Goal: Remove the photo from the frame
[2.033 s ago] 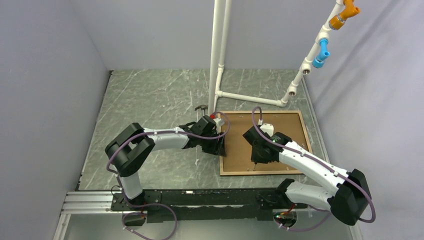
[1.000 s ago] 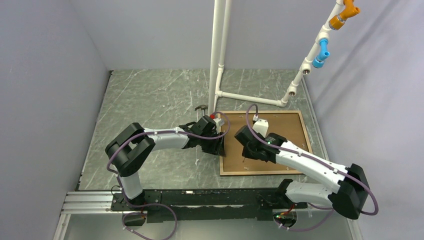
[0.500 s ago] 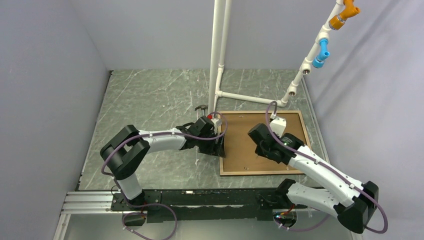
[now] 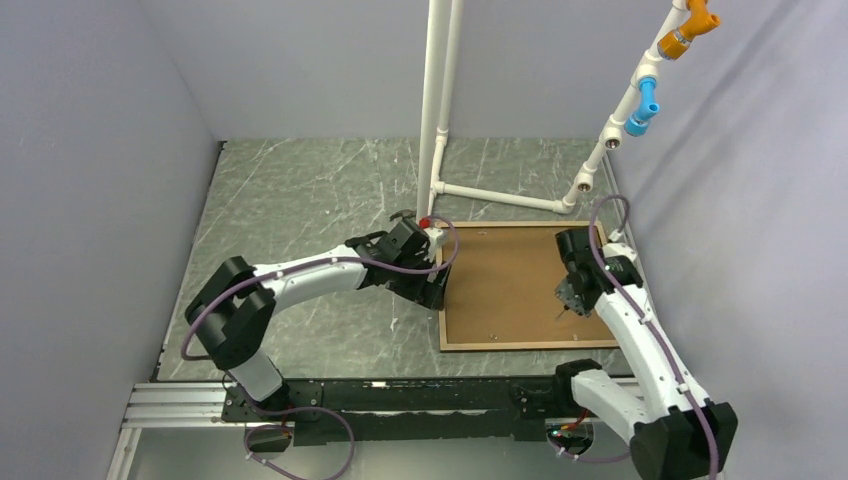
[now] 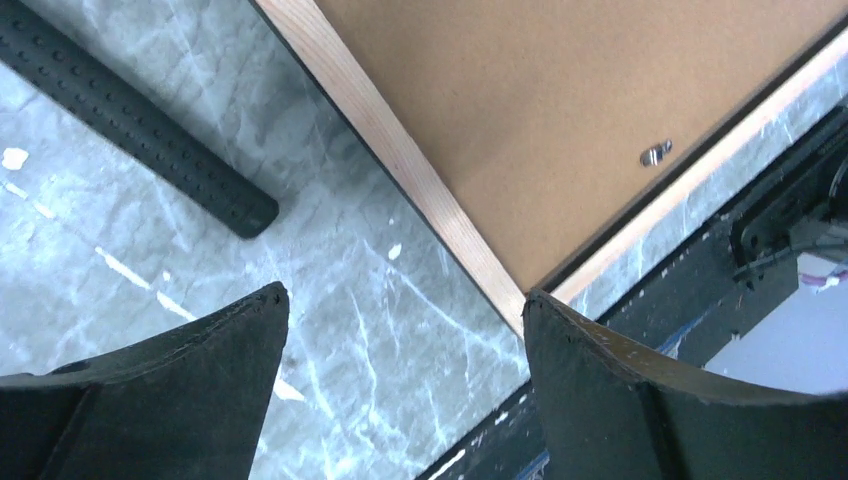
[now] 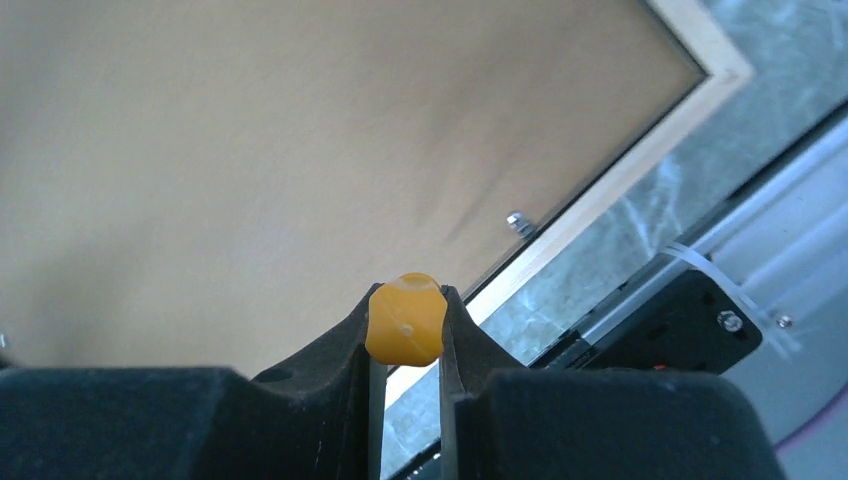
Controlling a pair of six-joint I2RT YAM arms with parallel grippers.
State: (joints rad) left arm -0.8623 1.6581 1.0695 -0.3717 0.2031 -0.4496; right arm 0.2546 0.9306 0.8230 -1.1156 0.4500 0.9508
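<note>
The frame (image 4: 520, 346) lies face down on the marble table, its light wood back rim edged in black. The photo shows only its brown board back (image 4: 505, 280); the sunset side is hidden. My left gripper (image 4: 432, 290) is open and empty, straddling the frame's left rim (image 5: 400, 160) near its near-left corner, with the board (image 5: 560, 90) beyond the gripper (image 5: 402, 300). My right gripper (image 4: 572, 295) hovers over the board's right part (image 6: 300, 150), shut (image 6: 408, 300) on a yellow tool handle (image 6: 405, 320); a thin shaft points down in the top view.
A black-handled hammer (image 4: 402, 216) lies left of the frame; its handle (image 5: 130, 120) shows in the left wrist view. Small metal clips (image 5: 655, 153) (image 6: 518, 222) sit by the near rim. A white PVC pipe stand (image 4: 440, 100) rises behind the frame.
My right arm has swung from the board's left-middle across to its right side, still holding the yellow-handled tool. My left gripper has shifted slightly along the frame's left rim.
</note>
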